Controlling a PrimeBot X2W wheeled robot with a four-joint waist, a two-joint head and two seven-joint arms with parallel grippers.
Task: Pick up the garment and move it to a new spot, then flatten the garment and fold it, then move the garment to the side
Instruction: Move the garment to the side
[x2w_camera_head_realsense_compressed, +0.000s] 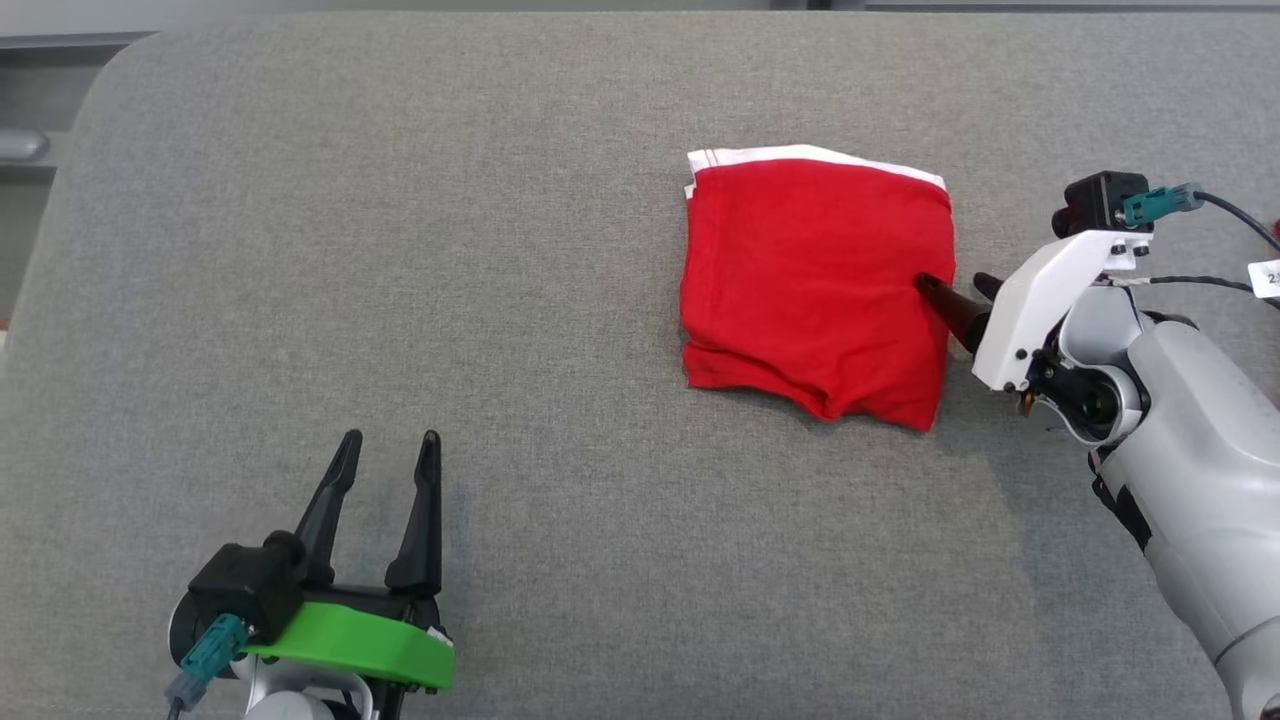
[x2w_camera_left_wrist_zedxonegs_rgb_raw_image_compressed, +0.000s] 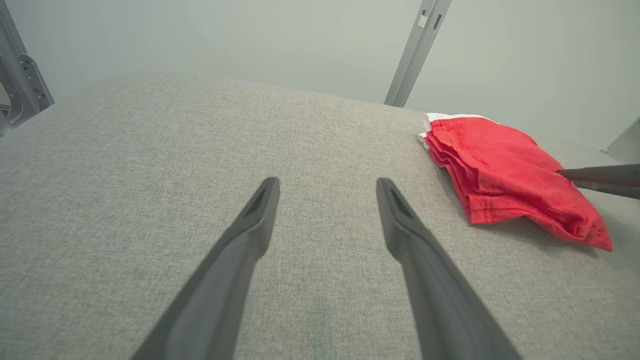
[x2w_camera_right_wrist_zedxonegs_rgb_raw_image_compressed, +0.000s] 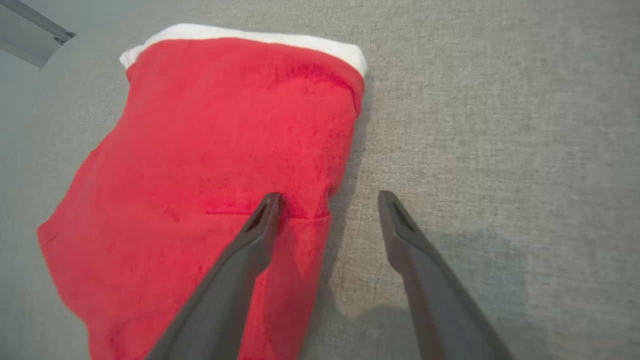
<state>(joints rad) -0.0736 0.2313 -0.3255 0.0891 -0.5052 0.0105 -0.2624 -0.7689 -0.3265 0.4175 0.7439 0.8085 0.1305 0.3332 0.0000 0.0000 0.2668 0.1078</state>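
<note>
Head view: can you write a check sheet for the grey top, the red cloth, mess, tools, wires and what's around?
Surface: grey fabric top, flat.
Job's things: folded red garment, white edge on the far side, lying right of centre.
Clutter: nothing seen.
Tools: left tool open, apart from the garment; right tool open, one finger over the garment's edge, holding nothing.
Cables: dark cable at the right wrist; teal plug at the left wrist.
Surroundings: metal bar, pale wall.
</note>
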